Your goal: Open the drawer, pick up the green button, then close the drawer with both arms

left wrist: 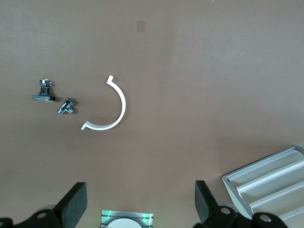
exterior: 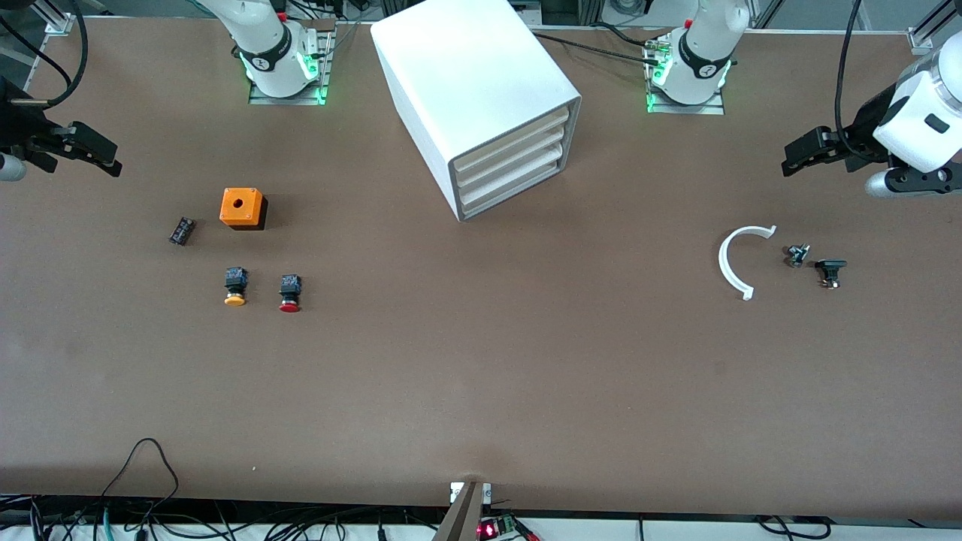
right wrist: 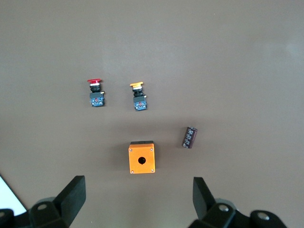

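Both arms wait, raised above the counter (exterior: 481, 376) at its two ends, well apart from each other. The left arm (exterior: 921, 113) rises from its base and bends out over its own end of the counter, its wrist turned so the left hand (exterior: 798, 154) points almost straight down. The left hand's two black fingers (left wrist: 73, 204) stand wide apart with nothing between them. The right hand (exterior: 90, 150) hangs over the right arm's end of the counter, its fingers (right wrist: 71, 197) likewise spread wide and empty.
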Robot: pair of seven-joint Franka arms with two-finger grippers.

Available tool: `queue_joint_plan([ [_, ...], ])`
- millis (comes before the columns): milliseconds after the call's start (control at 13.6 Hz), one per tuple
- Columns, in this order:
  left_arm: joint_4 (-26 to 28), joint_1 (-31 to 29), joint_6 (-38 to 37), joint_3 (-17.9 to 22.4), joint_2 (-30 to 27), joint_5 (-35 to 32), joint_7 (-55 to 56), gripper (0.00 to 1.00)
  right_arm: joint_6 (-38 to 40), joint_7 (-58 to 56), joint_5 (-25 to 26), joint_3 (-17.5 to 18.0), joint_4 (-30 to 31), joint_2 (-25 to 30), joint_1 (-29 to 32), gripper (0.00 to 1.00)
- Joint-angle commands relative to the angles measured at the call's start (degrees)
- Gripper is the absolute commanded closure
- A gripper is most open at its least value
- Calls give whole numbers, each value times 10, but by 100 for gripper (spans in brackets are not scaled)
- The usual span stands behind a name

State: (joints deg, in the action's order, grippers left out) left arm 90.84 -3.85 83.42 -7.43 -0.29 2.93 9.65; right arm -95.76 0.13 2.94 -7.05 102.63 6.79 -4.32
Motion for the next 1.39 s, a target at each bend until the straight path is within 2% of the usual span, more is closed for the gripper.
queue_joint_plan([
  [0, -8, -1, -2, -3, 4, -13, -14, 0, 9, -2, -4, 1, -8, 0, 1, 0],
  [147, -22, -8, -2, 0, 13, -9, -15, 0, 9, 0, -4, 1, -8, 0, 1, 0],
  [881, -21, -5, 0, -7, 23, -13, -6, 0, 8, 6, -4, 2, -9, 0, 1, 0],
  [1028, -25, -5, -4, -9, 91, -14, -9, 0, 8, 7, -4, 2, -9, 0, 1, 0],
  [1321, -21, -29, -13, -7, 156, 29, -17, 0, 4, 7, -5, 2, -9, -1, 0, 0],
])
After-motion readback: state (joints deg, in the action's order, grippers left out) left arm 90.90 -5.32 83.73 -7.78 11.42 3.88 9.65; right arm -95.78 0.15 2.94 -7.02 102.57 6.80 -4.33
